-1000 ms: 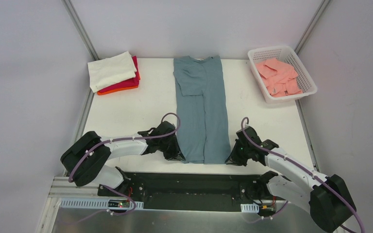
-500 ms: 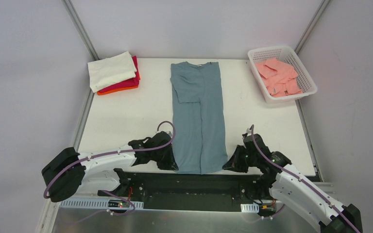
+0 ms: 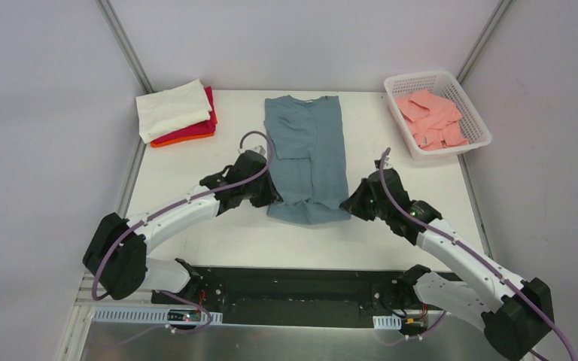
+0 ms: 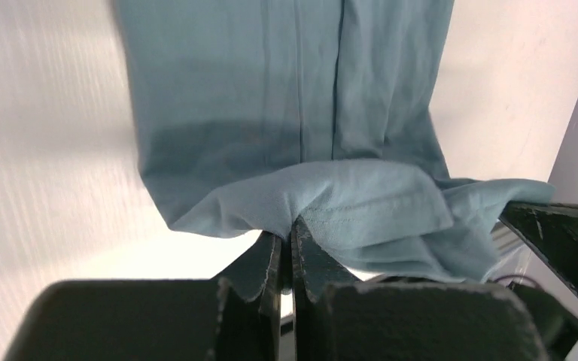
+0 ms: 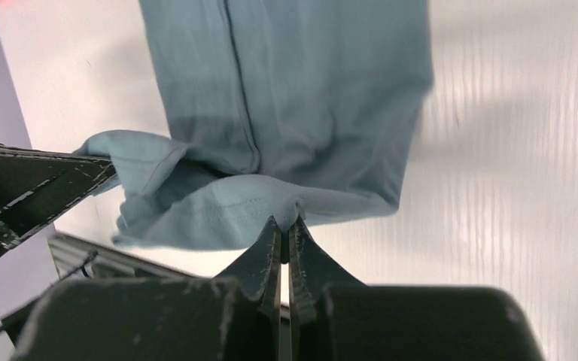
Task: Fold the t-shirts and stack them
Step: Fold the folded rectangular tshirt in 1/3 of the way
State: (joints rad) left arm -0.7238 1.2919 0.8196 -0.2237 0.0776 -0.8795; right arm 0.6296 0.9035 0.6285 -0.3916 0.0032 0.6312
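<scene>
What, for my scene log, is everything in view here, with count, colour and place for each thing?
slate blue-grey cotton t-shirt: 1, blue-grey, middle of the table, folded into a long strip, near hem pinched by both grippers
stack of folded cotton t-shirts: 3 seen, cream-white over red over orange, far left corner
salmon-pink cotton t-shirts: count cannot be told, salmon-pink, crumpled inside the basket
white plastic lattice basket: 1, white, far right corner
flat white table: 1, white, under everything
left gripper: 1, black, shut on the blue-grey shirt's hem, left side
right gripper: 1, black, shut on the same hem, right side
</scene>
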